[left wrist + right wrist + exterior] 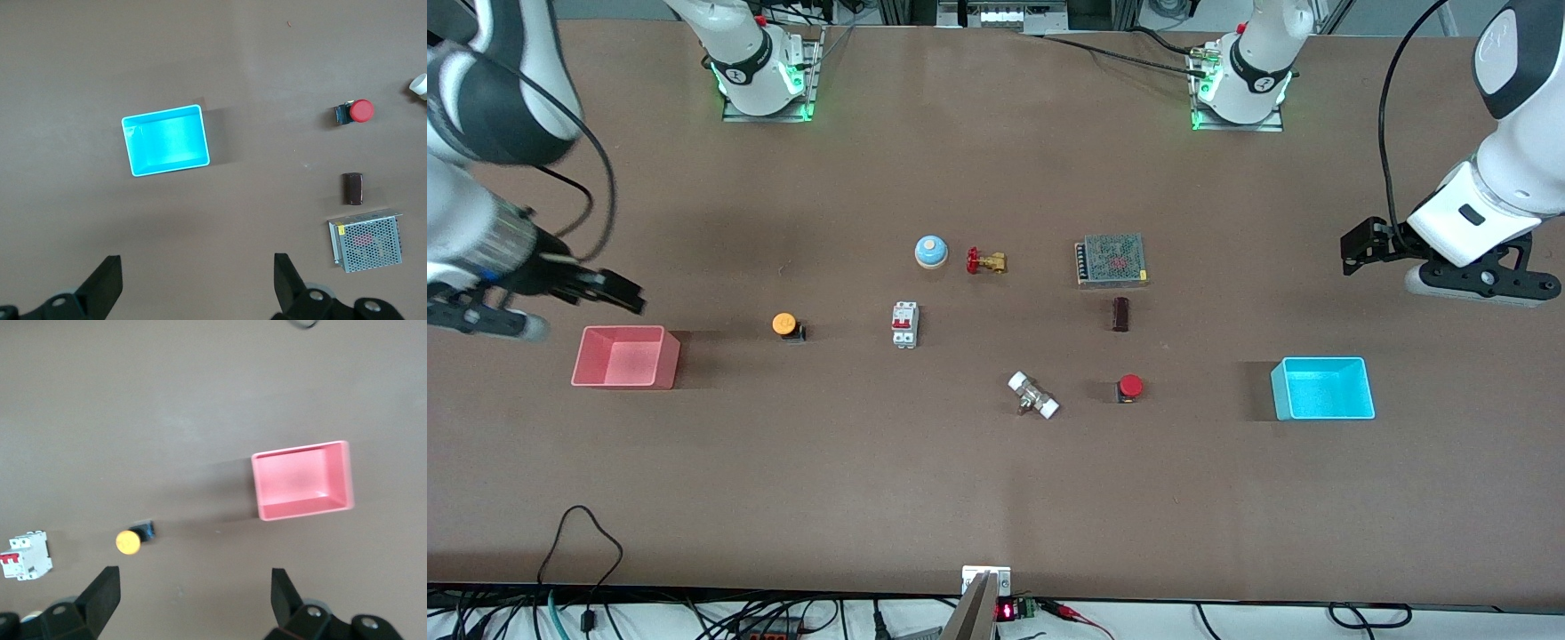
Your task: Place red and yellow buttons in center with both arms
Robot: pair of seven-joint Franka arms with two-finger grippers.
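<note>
Red (1130,386) and orange-yellow (784,324) mushroom-capped push-buttons looked light, rigid and tippy, best pinched across their small black bodies; left gripper (1357,247) and right gripper (615,292) hovered open, empty.

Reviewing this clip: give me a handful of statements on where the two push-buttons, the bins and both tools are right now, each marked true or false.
1. The red mushroom-cap push-button lies on the brown tabletop, outside the cyan plastic bin. True.
2. The orange-yellow mushroom-cap push-button sits inside the pink plastic bin. False: it lies on the table beside that bin, between it and the white breaker with red switches.
3. The left tool is shut on the red button. False: it is open and empty, up in the air near the cyan bin at the left arm's end.
4. The right tool hangs open above the pink bin's end of the table. True.
5. Both bins are empty. True.
</note>
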